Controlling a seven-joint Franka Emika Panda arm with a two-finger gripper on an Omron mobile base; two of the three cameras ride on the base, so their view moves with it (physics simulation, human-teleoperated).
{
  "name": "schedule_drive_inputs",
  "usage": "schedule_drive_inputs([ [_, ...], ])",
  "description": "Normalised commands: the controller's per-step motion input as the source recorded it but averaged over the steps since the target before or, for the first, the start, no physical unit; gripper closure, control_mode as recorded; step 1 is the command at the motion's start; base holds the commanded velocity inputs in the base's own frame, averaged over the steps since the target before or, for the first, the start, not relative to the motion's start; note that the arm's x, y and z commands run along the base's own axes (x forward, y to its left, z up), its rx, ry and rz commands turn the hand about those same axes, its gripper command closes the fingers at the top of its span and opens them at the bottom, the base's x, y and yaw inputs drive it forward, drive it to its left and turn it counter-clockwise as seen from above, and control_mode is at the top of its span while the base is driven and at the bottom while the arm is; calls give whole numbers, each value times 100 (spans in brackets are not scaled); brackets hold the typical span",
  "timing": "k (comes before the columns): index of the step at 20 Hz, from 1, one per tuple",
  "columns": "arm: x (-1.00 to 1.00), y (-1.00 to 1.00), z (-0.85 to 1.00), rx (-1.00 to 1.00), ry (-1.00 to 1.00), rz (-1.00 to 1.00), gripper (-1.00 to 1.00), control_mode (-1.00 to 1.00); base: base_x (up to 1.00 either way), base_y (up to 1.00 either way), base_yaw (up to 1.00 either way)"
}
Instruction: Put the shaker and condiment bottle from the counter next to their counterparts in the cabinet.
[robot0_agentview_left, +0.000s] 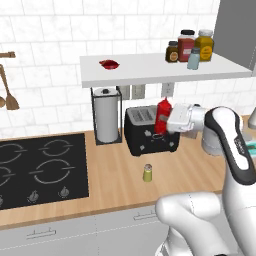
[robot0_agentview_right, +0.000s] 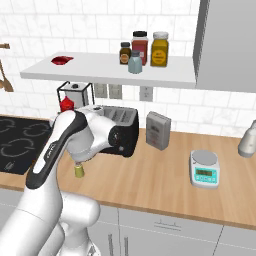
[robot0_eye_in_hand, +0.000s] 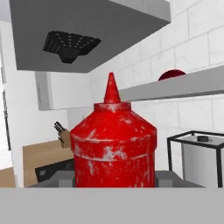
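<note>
Right now I'm looking over the counter (robot0_agentview_left: 115, 175), with the shelf (robot0_agentview_left: 150, 70) hanging above it and the toaster (robot0_agentview_left: 150, 131) sitting under the shelf. My gripper (robot0_agentview_left: 167, 118) is clamping the red bottle (robot0_agentview_left: 162, 116) upright in the air in front of the toaster, below the shelf. The shaker (robot0_agentview_left: 147, 173) is standing alone on the counter in front of the toaster.

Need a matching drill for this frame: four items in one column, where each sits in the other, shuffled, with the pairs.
1. red squeeze bottle
2. small yellow-green shaker
3. pale blue shaker with grey cap
4. black toaster

A. on the white shelf, by the jars
B. in the gripper, off the counter
C. alone on the wood counter, in front of the toaster
D. on the counter, beside the paper towel holder

1-B, 2-C, 3-A, 4-D
</note>
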Motion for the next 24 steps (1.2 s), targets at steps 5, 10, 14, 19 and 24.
schedule_drive_inputs([
  [5,0,0,37,0,0,0,100,-100,0,0,0],
  [10,0,0,38,0,0,0,100,-100,0,0,0],
  [14,0,0,38,0,0,0,100,-100,0,0,0],
  [19,0,4,40,0,0,0,100,-100,0,0,0],
  [24,1,15,36,-4,0,0,100,-100,0,0,0],
])
